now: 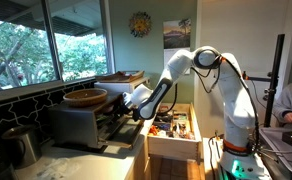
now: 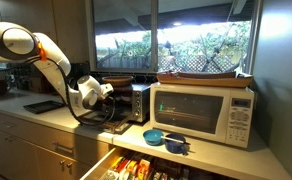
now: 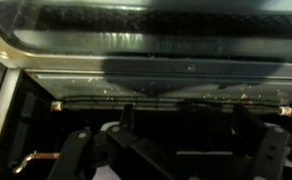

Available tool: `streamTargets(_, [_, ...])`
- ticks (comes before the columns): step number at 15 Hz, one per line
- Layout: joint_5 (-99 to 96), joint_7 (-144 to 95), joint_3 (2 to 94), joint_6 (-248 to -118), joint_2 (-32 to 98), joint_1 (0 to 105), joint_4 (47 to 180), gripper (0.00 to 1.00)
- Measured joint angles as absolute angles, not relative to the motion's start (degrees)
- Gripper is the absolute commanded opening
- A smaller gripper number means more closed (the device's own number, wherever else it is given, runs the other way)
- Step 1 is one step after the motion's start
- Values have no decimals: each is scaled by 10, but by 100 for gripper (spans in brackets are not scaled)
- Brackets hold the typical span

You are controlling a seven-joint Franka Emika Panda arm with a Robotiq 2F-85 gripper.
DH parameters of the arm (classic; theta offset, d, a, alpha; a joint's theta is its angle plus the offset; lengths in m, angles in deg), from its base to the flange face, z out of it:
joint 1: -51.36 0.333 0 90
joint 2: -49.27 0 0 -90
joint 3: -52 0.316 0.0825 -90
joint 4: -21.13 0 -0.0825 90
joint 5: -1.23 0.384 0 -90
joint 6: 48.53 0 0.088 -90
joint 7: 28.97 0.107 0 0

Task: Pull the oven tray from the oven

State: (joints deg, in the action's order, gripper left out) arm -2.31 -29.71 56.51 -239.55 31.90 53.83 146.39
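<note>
In an exterior view my fingers (image 1: 132,104) hung at the mouth of the small grey-silver toaster oven (image 1: 78,126). In an exterior view its drop-down door (image 2: 116,125) lay open below me; dipping could strike it. In the wrist view the fingers looked spread and empty; the thin dark metal tray, presumably inside, was lost in shadow, so closing blind might catch the heating rod (image 3: 166,103).

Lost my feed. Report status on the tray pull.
Tool open, at oven mouth. Door down. Tray lost in dark cavity. Nothing blocking seen.
</note>
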Motion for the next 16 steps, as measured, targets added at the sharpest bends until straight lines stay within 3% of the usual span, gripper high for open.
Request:
streamTargets(5, [-17, -281, 552, -2335, 358, 559, 1477, 100])
streamTargets(16, [-20, -308, 510, -2515, 342, 605, 1501, 100])
